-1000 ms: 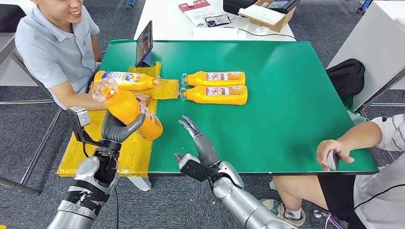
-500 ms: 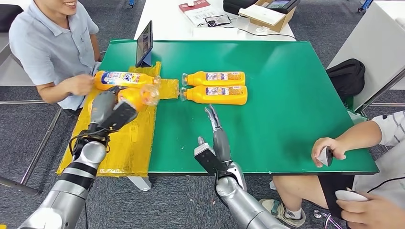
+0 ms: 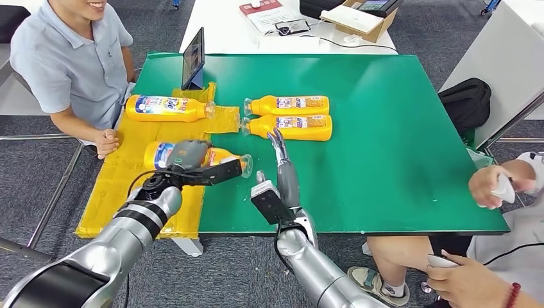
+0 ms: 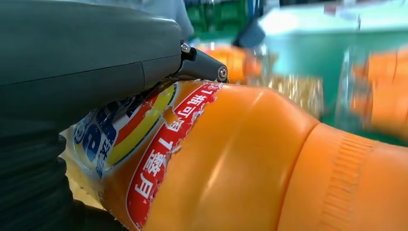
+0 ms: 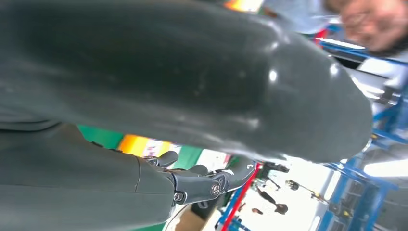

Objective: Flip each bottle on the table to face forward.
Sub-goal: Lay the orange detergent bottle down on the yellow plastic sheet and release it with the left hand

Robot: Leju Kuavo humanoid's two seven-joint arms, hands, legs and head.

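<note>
My left hand grips an orange bottle held on its side over the yellow cloth, its clear cap pointing toward the table's middle. Close up, the bottle shows its blue, red and yellow label under my left hand. A second labelled bottle lies farther back on the cloth. Two more orange bottles lie side by side on the green table. My right hand hovers with its fingers straight and apart, pointing at the nearer of that pair, holding nothing. The right hand looms dark and blurred.
A person in a blue shirt sits at the left with a fist by the cloth. Another person sits at the right edge holding something white. A tablet stands at the back of the table. A black bag lies to the right.
My left hand has swung the bottle down from tilted in the air to level above the cloth. My right hand rose and moved forward toward the pair. The left person's hand withdrew.
</note>
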